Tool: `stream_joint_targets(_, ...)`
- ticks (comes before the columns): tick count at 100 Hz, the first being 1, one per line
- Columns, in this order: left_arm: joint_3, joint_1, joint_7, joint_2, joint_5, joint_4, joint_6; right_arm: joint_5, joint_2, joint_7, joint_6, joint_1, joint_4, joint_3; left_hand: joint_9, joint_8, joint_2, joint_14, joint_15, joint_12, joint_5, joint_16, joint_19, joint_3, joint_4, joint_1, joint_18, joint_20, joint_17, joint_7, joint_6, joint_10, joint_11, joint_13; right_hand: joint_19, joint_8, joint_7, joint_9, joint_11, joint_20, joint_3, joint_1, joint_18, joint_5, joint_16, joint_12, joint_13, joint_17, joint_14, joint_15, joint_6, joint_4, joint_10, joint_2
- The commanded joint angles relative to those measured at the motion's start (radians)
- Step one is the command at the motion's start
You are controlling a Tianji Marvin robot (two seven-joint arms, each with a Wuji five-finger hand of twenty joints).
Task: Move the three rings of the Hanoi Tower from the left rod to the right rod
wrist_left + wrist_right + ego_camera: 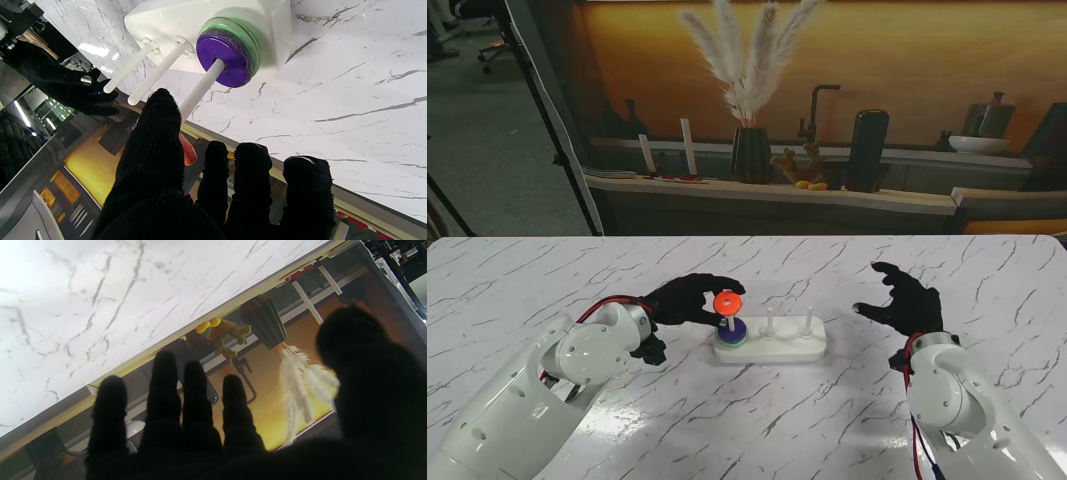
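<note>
Frame centre: our left hand [689, 298] pinched orange ring [728, 302] at left rod [725, 318] tip; we judged straight lift best. Right hand [904, 301] hung open, empty.

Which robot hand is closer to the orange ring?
Left. The left hand is right at the orange ring, fingers around it atop the left rod. The right hand hovers open beyond the base's right end.

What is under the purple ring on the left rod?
A green ring lies directly under the purple ring, on the white base. Only its rim shows; the rest is covered.
</note>
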Motion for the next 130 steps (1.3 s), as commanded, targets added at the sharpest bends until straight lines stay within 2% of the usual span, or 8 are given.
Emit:
stream_joint_targets(1,0.011,-0.017,-0.027,0.001,-0.012,-0.001,-0.011,0.003,-0.009,-0.005,0.001,-0.007,0.000,-0.001,0.022,0.066,0.074,0.006,0.018,-0.006,0.055,0.004,0.082,0.014,-0.016,0.067,0.031,0.038,0.017,0.100,-0.007,0.008,-0.007,0.020,0.022,0.019,-0.005,0.030,0.009,0.014,-0.010,0.001,0.045,0.019,0.012,0.006,0.016,-0.005,0.000,0.015,0.007,0.043,-0.008,0.006)
stream_joint_targets(46,0.103,-0.126,-0.044,-0.007,-0.065,0.036,-0.009,0.003,-0.011,-0.013,0.012,-0.025,0.000,0.026,0.022,0.069,0.072,0.004,0.015,-0.025,0.059,-0.001,0.099,0.014,-0.016,0.066,0.027,0.041,0.037,0.097,-0.006,0.005,-0.003,0.026,0.022,0.019,-0.004,0.031,0.009,0.015,-0.011,0.003,0.044,0.019,0.012,0.006,0.016,-0.006,0.000,0.015,0.009,0.043,-0.008,0.006)
stream_joint_targets(73,0.171,-0.197,0.009,-0.032,-0.115,0.100,0.011,-0.003,-0.011,-0.016,0.014,-0.037,-0.002,0.043,0.029,0.071,0.064,0.001,0.019,-0.016,0.064,-0.001,0.108,0.019,-0.012,0.071,0.025,0.043,0.047,0.099,-0.004,0.004,0.005,0.033,0.023,0.020,-0.004,0.033,0.010,0.015,-0.008,0.004,0.045,0.020,0.012,0.006,0.018,-0.003,0.001,0.017,0.008,0.042,-0.009,0.003)
stream_joint_targets(81,0.195,-0.220,0.011,-0.036,-0.119,0.115,0.014,-0.004,-0.011,-0.017,0.016,-0.039,-0.003,0.048,0.028,0.070,0.063,0.000,0.019,0.008,0.067,-0.002,0.111,0.020,-0.009,0.074,0.023,0.043,0.050,0.102,-0.007,0.002,0.003,0.032,0.023,0.020,-0.003,0.033,0.010,0.015,-0.007,0.004,0.044,0.020,0.013,0.006,0.018,-0.004,0.000,0.017,0.009,0.042,-0.009,0.002)
stream_joint_targets(130,0.300,-0.306,0.017,-0.059,-0.172,0.167,0.046,-0.012,-0.012,-0.025,0.036,-0.040,0.013,0.066,0.025,0.064,0.064,0.001,0.011,-0.008,0.066,-0.004,0.107,0.018,-0.010,0.071,0.024,0.042,0.042,0.103,-0.004,0.003,-0.015,0.024,0.024,0.020,-0.001,0.036,0.012,0.016,-0.002,0.005,0.045,0.021,0.013,0.007,0.020,-0.003,0.000,0.019,0.010,0.041,-0.010,-0.002)
